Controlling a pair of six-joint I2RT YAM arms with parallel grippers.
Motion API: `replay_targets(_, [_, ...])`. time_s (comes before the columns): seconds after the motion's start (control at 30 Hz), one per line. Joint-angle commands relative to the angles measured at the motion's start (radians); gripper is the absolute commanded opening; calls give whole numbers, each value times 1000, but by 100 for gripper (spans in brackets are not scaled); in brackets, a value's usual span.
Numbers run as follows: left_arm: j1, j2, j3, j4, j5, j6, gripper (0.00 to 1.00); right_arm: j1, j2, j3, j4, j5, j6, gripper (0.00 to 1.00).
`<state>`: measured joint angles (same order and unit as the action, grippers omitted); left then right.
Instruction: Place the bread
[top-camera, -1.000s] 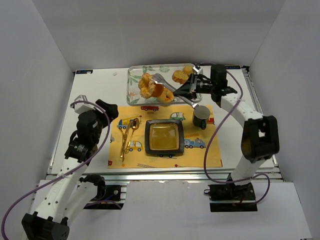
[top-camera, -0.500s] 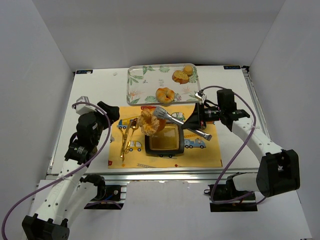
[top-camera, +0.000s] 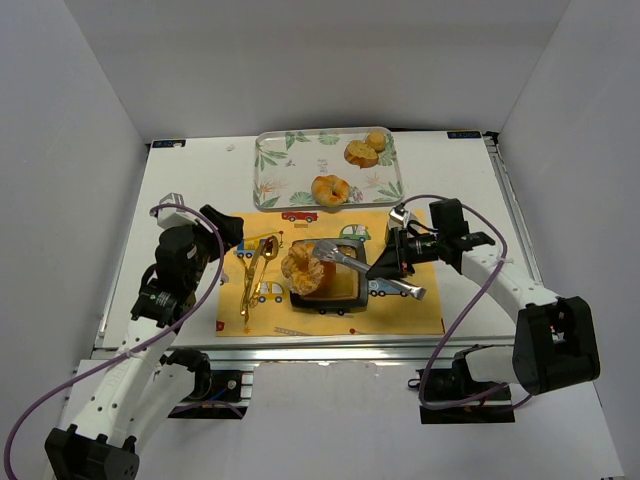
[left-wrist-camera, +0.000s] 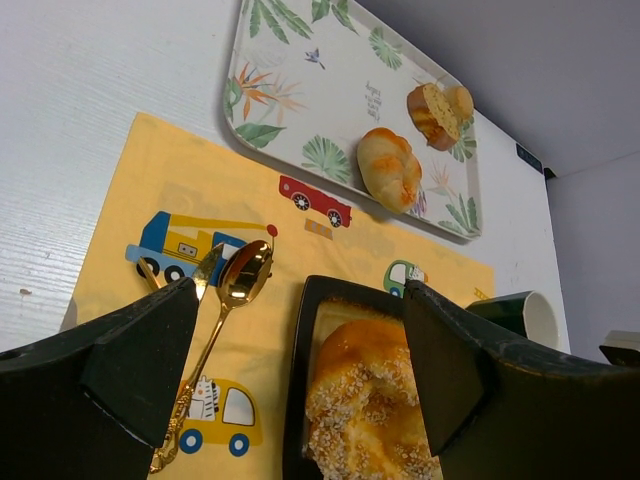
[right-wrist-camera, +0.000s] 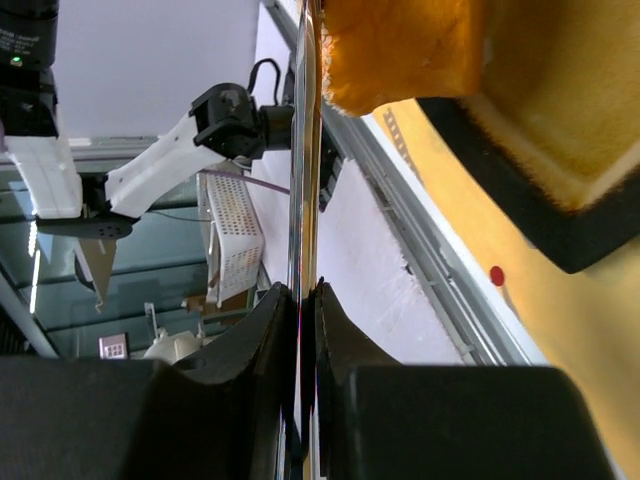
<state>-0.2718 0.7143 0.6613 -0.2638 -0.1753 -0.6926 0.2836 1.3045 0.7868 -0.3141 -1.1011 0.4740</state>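
A sesame-crusted bread (top-camera: 303, 268) sits pinched in the tips of metal tongs (top-camera: 345, 262) over the left part of the black square plate (top-camera: 352, 297). My right gripper (top-camera: 385, 265) is shut on the tongs' handles. The right wrist view has the tongs (right-wrist-camera: 303, 150) edge-on between the jaws of the right gripper (right-wrist-camera: 308, 295), with the bread (right-wrist-camera: 400, 45) just above the plate (right-wrist-camera: 530, 215). I cannot tell whether the bread touches the plate. My left gripper (left-wrist-camera: 300, 300) stands open and empty, left of the plate, with the bread (left-wrist-camera: 375, 400) showing between its fingers.
The leaf-patterned tray (top-camera: 270, 160) at the back holds a round bun (top-camera: 330, 189) and another bread (top-camera: 365, 150). A gold spoon and fork (top-camera: 255, 270) lie on the yellow placemat (top-camera: 420, 315), left of the plate. A dark mug (left-wrist-camera: 520, 315) stands right of the plate.
The right arm carried the tongs with the bread from the tray toward me and down over the plate. The left arm has barely moved.
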Motion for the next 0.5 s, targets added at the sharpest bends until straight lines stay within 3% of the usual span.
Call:
replay_targets(0.0, [5, -18, -5, -20, 10, 8, 92, -15, 2, 14, 7, 10, -43, 5])
replay_targets(0.13, [5, -19, 0, -20, 8, 8, 92, -50, 41, 14, -22, 30, -61, 23])
replay_targets(0.23, [5, -16, 6, -20, 7, 8, 92, -89, 58, 51, -83, 70, -123, 31])
replay_targets(0.47, [5, -4, 9, -11, 14, 11, 92, -110, 49, 132, -137, 107, -208, 37])
